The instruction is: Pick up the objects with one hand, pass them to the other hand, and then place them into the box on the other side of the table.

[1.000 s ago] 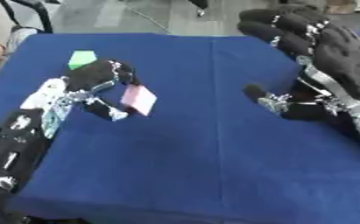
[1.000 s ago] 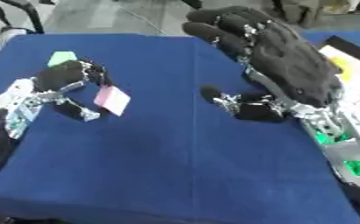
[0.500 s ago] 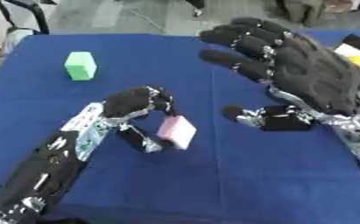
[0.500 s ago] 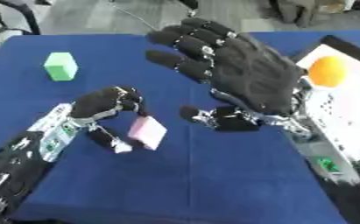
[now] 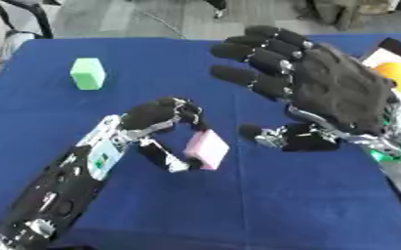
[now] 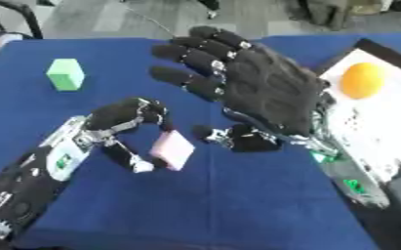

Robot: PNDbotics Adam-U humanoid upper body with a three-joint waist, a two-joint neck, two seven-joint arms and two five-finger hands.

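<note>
Since a second ago, the pink block (image 5: 206, 150) has been carried from the table's left part toward its middle by the left hand (image 5: 156, 117), where it is pinched between curled fingers and thumb, lifted off the blue cloth. The right hand (image 6: 268, 95) is spread wide, holding nothing, just beside the block. The handover step appears to be in hand: the block likely needs bringing between the right thumb and fingers. A green block (image 5: 87, 73) is left waiting; an orange ball (image 6: 362, 80) lies in the box (image 6: 383, 141).
</note>
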